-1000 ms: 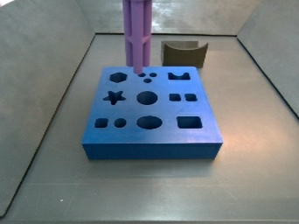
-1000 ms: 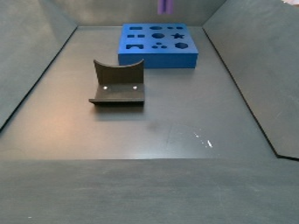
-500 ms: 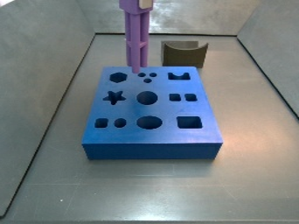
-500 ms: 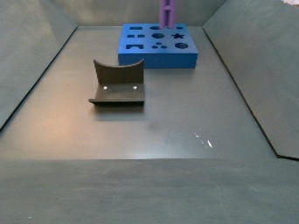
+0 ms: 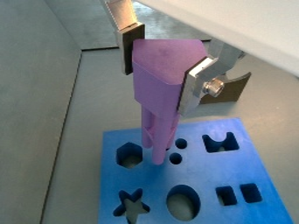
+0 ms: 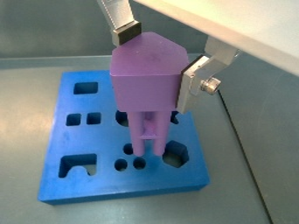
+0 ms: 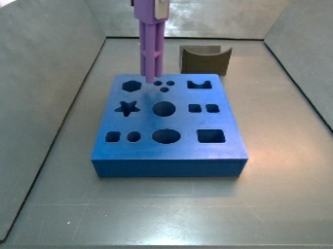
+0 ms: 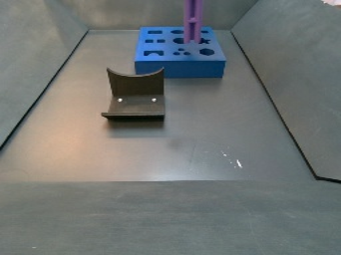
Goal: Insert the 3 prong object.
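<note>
The 3 prong object [image 5: 158, 87] is a tall light-purple piece of parallel rods with a wider head. My gripper [image 5: 163, 63] is shut on that head, one silver finger [image 5: 128, 44] on each side; both wrist views show this [image 6: 149, 83]. The piece hangs upright over the blue block [image 5: 233, 166], which has several shaped holes. Its lower end is just over the small round holes [image 6: 131, 163] next to the hexagon hole; I cannot tell whether it touches. In both side views the piece [image 7: 151, 49] [image 8: 193, 20] stands over the blue block [image 7: 169, 126] [image 8: 180, 55]. The gripper is above the frame there, except for a fingertip at the top of one view.
A brown block with a curved notch [image 8: 134, 95] lies on the grey floor apart from the blue block; it also shows behind the block [image 7: 205, 60]. Grey walls [image 7: 53, 117] close in the floor on the sides.
The purple piece reaches lower in a side view, its lower end now down by the blue block's top. The blue and brown blocks have not moved.
</note>
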Robot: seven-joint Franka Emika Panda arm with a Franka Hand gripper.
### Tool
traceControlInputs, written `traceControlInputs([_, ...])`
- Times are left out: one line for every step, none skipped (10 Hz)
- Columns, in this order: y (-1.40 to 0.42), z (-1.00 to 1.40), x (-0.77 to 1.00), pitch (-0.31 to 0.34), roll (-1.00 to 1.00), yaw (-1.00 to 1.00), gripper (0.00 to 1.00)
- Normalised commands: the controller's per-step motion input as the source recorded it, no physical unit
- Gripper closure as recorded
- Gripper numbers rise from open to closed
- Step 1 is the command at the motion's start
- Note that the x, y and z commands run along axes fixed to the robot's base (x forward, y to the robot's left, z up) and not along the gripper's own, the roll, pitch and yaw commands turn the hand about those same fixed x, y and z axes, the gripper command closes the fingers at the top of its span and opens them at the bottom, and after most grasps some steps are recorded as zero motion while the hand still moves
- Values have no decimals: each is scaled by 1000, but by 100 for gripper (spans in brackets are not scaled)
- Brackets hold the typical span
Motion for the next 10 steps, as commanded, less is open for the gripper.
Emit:
traceControlInputs([80,-146,57,0,34,6,100])
traceControlInputs([43,-266,217,0,9,57,100])
traceControlInputs([43,-286,474,0,0,0,100])
traceControlInputs([66,-266,434,0,0,0,100])
traceControlInputs([100,-237,371,7,34,0,100])
traceControlInputs([129,-223,291,4,63,0,100])
traceControlInputs([117,-229,300,0,64,37,100])
traceControlInputs([69,-263,266,0,46,40,100])
traceControlInputs([0,-329,149,-3,0,6,100])
traceControlInputs([0,-337,17,-44,0,0,100])
